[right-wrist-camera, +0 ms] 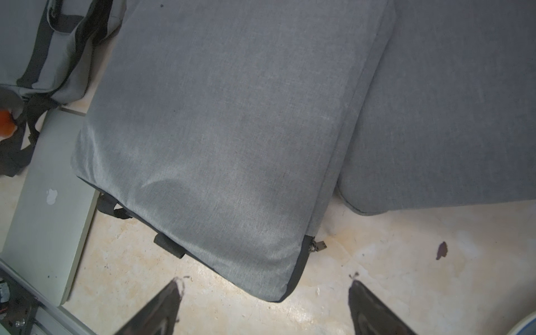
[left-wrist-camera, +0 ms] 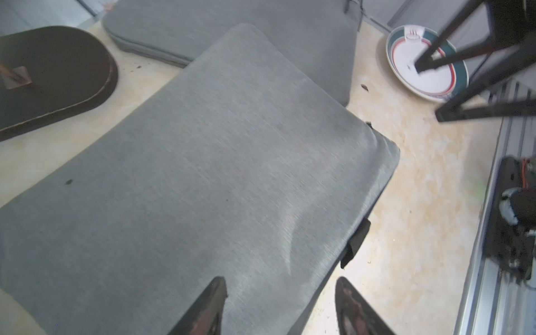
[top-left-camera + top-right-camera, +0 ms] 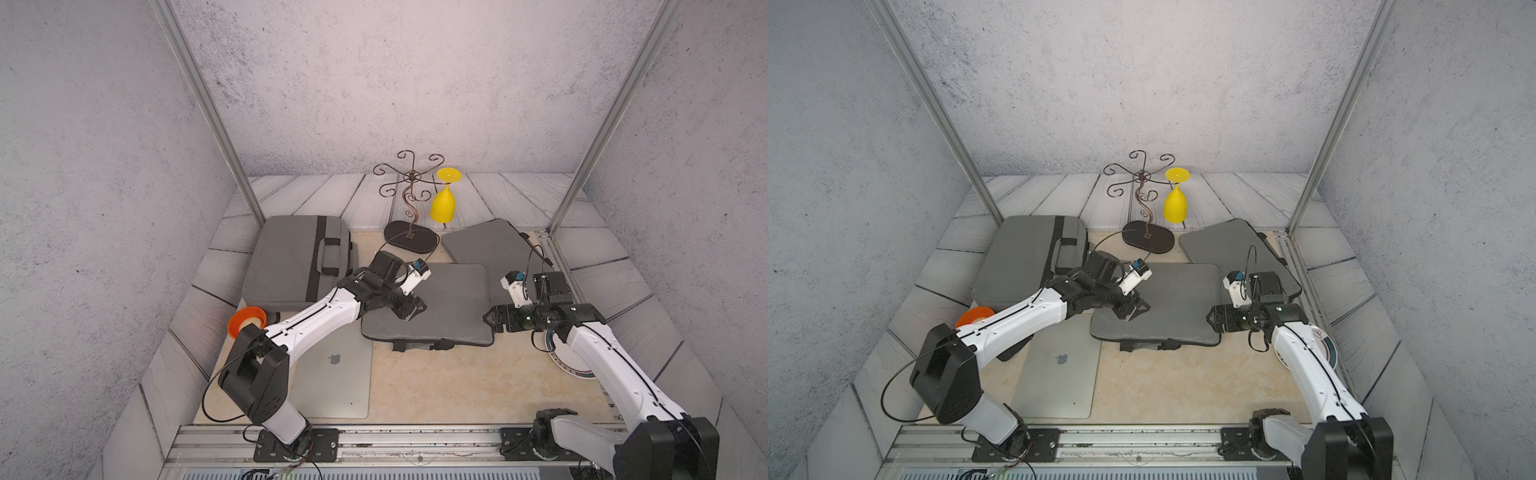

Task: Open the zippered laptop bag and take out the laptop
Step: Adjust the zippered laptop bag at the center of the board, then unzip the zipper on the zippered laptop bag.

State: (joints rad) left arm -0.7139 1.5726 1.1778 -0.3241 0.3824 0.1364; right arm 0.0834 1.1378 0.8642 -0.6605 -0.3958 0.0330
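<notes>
The grey zippered laptop bag [image 3: 449, 303] [image 3: 1179, 303] lies flat mid-table, filling the left wrist view [image 2: 217, 174] and the right wrist view [image 1: 232, 130]. Its metal zipper pull [image 1: 317, 246] sits at the near right corner. A silver laptop [image 3: 336, 374] [image 3: 1059, 374] [image 1: 49, 203] lies closed on the table left of the bag, partly under my left arm. My left gripper [image 3: 413, 309] [image 3: 1136, 309] [image 2: 280, 282] hovers open over the bag's left end, holding nothing. My right gripper [image 3: 488, 320] [image 3: 1210, 318] [image 1: 265, 282] stands open just off the bag's right front corner, empty.
A second grey bag with black handles [image 3: 295, 262] lies back left; a third grey bag [image 3: 490, 245] lies back right, tucked under the middle one. A wire stand [image 3: 409, 241] holds a yellow glass [image 3: 442, 203]. Orange bowl [image 3: 245, 322] at left, plate [image 3: 569, 361] [image 2: 423, 66] under the right arm.
</notes>
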